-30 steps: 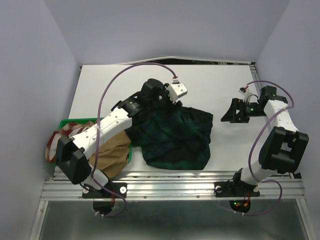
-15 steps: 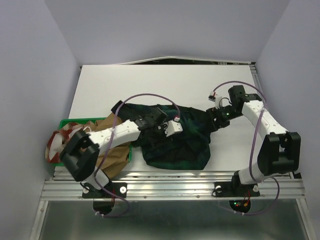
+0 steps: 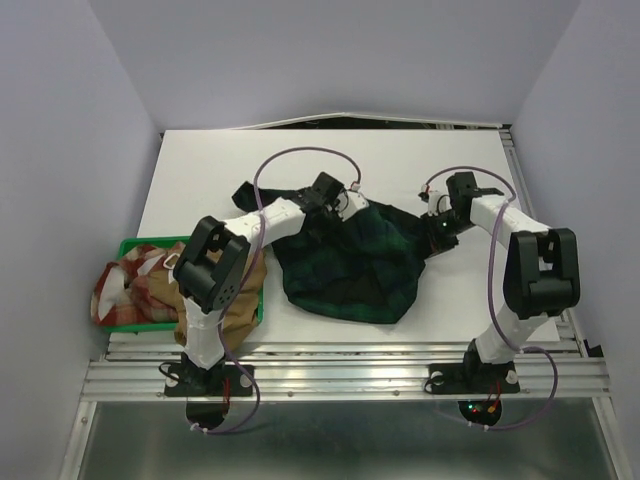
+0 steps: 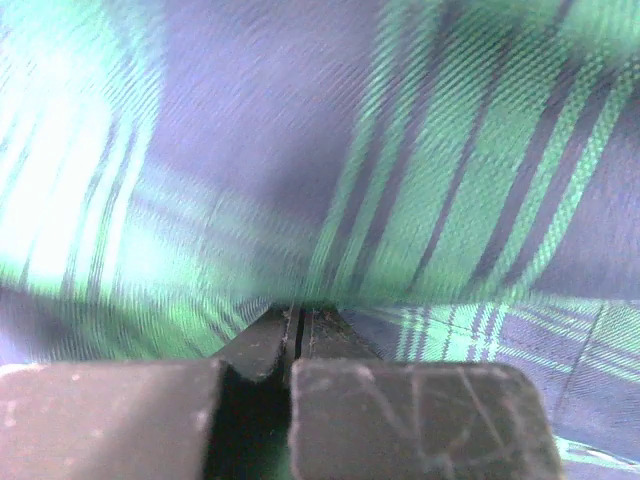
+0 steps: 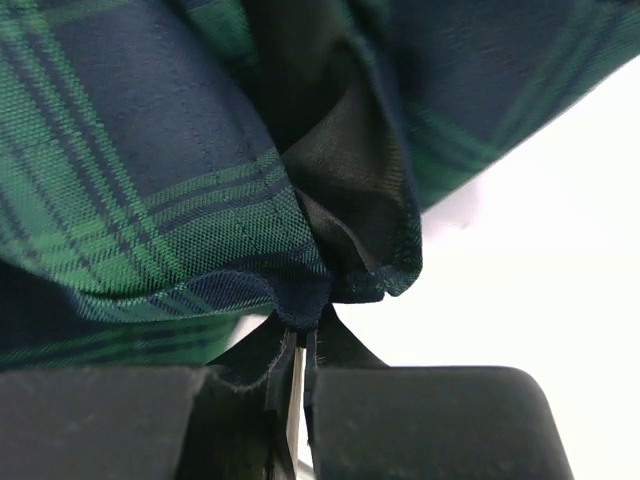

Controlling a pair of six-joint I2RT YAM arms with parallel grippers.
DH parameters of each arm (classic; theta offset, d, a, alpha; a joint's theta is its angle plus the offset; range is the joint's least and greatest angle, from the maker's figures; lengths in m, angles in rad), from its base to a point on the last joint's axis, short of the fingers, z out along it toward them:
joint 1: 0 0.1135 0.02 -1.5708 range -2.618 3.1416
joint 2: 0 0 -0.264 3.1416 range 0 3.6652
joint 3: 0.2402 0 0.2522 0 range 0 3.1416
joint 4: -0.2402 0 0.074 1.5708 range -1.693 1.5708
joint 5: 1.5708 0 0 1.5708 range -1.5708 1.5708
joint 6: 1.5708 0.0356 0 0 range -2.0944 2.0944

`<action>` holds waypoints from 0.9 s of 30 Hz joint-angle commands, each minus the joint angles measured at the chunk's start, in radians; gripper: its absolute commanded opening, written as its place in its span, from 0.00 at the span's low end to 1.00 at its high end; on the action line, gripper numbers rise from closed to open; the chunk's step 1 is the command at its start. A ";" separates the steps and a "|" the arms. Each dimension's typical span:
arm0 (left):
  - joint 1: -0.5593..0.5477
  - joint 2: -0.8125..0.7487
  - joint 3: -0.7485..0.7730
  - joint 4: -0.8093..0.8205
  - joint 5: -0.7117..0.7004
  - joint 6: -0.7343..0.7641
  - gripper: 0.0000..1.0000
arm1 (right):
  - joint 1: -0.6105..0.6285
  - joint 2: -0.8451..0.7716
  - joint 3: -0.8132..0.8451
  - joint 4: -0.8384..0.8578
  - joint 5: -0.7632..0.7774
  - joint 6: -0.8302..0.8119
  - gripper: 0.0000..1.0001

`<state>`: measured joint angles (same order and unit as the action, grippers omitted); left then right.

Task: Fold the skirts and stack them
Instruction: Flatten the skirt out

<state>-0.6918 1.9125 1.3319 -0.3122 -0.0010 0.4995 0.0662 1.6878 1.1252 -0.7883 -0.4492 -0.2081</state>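
Right wrist: bunched edge of tartan skirt point(image 5: 150, 180) tight inside right hand point(image 5: 298, 342).

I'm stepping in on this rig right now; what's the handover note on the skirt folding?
Left gripper: shut on the tartan skirt, near the middle of its far edge.
Right gripper: shut on the same skirt's far right corner.
Tan skirt drapes over the green tray's right end; checked skirt bunched in it.
Done: nothing folded or stacked.
Left: fold all three, stack them.
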 commanded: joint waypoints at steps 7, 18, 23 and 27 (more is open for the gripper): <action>0.080 0.108 0.435 -0.020 0.055 -0.068 0.14 | -0.170 0.095 0.280 0.074 0.067 0.035 0.07; 0.198 0.007 0.419 -0.139 0.310 -0.135 0.39 | -0.170 -0.112 0.289 -0.147 0.010 -0.148 0.87; 0.198 -0.220 0.166 -0.183 0.354 0.014 0.48 | -0.076 -0.201 0.243 -0.284 -0.060 -0.212 0.84; 0.198 -0.323 -0.044 -0.177 0.372 0.014 0.48 | 0.088 -0.266 0.173 -0.269 -0.033 -0.159 0.78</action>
<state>-0.4854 1.7008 1.4170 -0.4767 0.3054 0.4629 0.0128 1.4693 1.3685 -1.0004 -0.4614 -0.3702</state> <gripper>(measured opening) 0.484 0.794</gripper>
